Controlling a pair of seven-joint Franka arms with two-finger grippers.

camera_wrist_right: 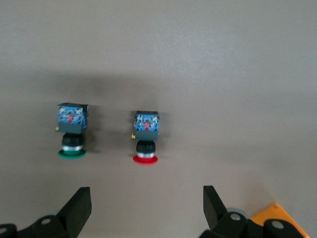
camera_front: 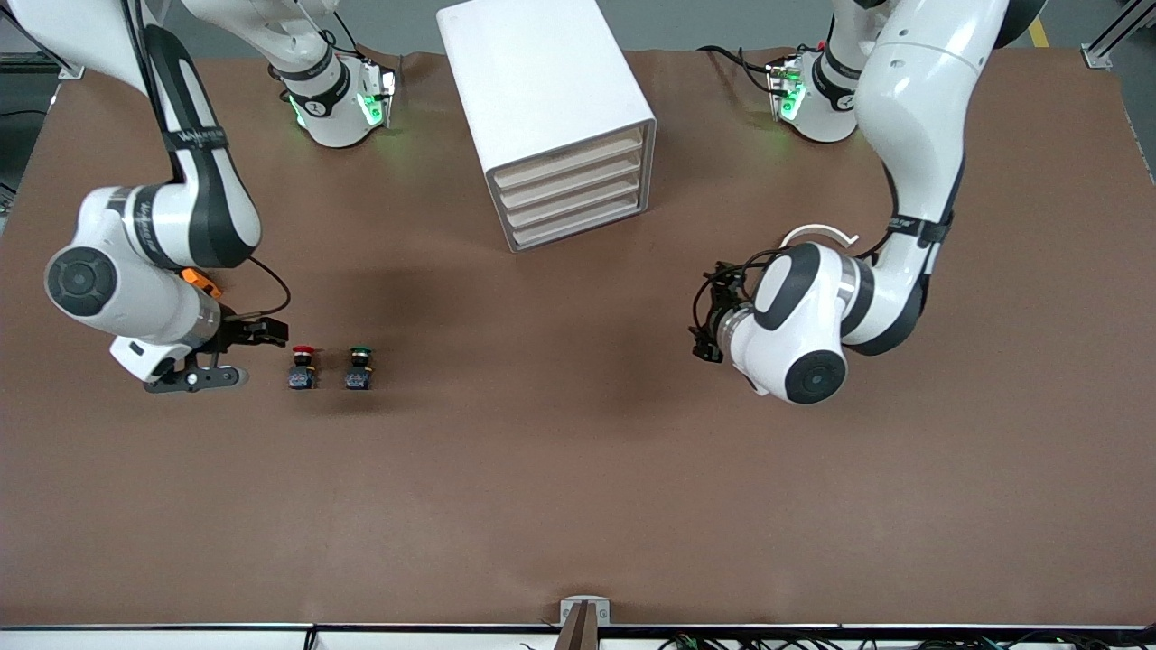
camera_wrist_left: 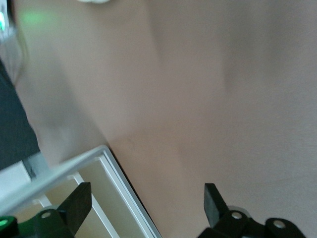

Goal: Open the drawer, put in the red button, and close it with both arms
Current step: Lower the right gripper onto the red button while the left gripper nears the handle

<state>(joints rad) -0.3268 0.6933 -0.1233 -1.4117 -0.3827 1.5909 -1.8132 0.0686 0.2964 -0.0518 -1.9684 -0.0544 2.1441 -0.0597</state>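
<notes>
The red button (camera_front: 302, 365) lies on its side on the brown table, beside a same-sized green button (camera_front: 358, 366). My right gripper (camera_front: 259, 353) is open and empty just beside the red button, on its right-arm side. In the right wrist view the red button (camera_wrist_right: 145, 137) and the green button (camera_wrist_right: 72, 132) lie just ahead of the open gripper (camera_wrist_right: 146, 203). The white drawer cabinet (camera_front: 551, 99) stands at the table's middle back, its several drawers shut. My left gripper (camera_front: 711, 318) is open and empty over bare table toward the left arm's end of the cabinet. The left wrist view shows the cabinet's corner (camera_wrist_left: 74, 167) by the open gripper (camera_wrist_left: 146, 203).
The brown table (camera_front: 578, 469) stretches wide nearer the front camera. The arm bases (camera_front: 339, 99) stand along the back edge on either side of the cabinet.
</notes>
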